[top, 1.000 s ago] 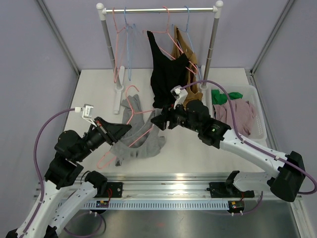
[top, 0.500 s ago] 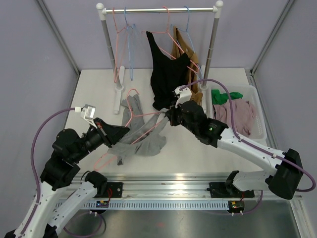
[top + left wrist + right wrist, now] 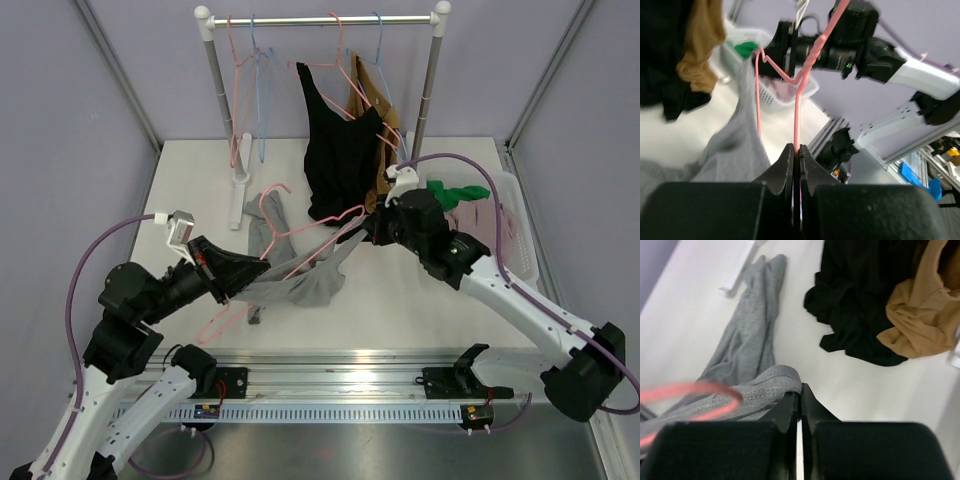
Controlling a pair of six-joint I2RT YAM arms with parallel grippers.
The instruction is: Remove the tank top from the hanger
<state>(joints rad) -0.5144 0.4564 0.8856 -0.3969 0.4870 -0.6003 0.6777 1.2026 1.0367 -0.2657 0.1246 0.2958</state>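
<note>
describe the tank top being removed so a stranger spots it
From the clothes rack at the back, look forward onto the white table. The grey tank top is stretched there over a pink hanger; the black top and tan top hang from the rack.

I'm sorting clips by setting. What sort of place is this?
Probably a lab test cell for robot laundry handling, not a home: plain purple walls enclose a white table holding a small clothes rack and laundry basket.

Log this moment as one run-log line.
left end effector: shut on pink hanger | right end effector: shut on grey tank top
</note>
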